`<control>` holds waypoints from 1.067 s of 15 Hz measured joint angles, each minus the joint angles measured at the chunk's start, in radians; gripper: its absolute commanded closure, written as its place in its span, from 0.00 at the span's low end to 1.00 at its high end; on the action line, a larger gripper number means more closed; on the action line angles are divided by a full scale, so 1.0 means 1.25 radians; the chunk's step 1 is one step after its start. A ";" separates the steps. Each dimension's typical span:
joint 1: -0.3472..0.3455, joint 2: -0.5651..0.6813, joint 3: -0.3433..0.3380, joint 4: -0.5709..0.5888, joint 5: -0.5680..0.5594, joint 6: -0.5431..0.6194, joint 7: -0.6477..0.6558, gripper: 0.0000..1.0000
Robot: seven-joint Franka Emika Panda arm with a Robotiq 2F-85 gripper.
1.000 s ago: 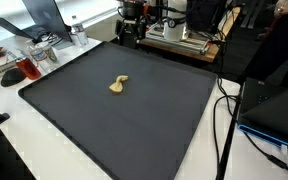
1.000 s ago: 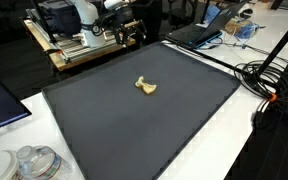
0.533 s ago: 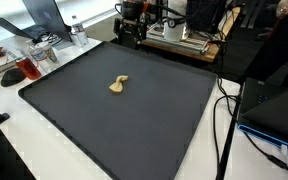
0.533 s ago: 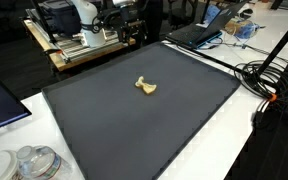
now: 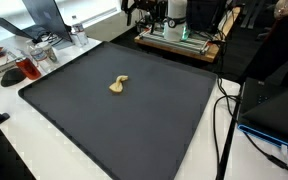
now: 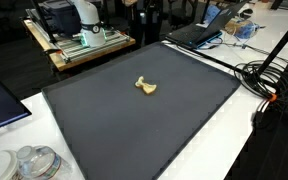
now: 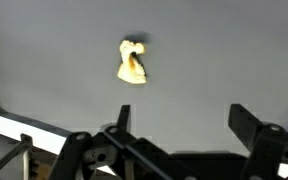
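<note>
1. White tabletop (image 5: pixel 34 130) carries a large dark mat (image 5: pixel 154 120); I use the mat as my reference for all positions.
2. I see a small yellow piece (image 5: pixel 118 85) lying flat near the centre of the mat, alone, with bare mat on every side of it.
3. In the wrist view the gripper (image 7: pixel 179 112) hangs above the mat and looks down on it. The yellow piece lies ahead of it, well apart and untouched.
4. I read both fingers (image 7: pixel 246 122) as spread wide and released, with only bare mat showing between them.
5. In an exterior view the dark gripper and white base of the arm (image 5: pixel 136 8) show, beyond the far edge of the mat at the top of the frame.
6. A laptop (image 6: pixel 192 33) sits just off one far edge of the mat.
7. Black cables (image 5: pixel 224 115) run along the tabletop beside one side edge of the mat.
8. Clear jars (image 6: pixel 34 162) stand off a near corner of the mat.
</note>
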 measured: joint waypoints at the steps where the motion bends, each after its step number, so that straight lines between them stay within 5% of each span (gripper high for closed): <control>1: 0.038 0.028 -0.033 0.020 -0.015 -0.001 -0.012 0.00; 7: 0.159 0.264 -0.200 0.083 -0.067 0.112 -0.145 0.00; 16: 0.147 0.498 -0.315 0.144 -0.071 0.260 -0.410 0.00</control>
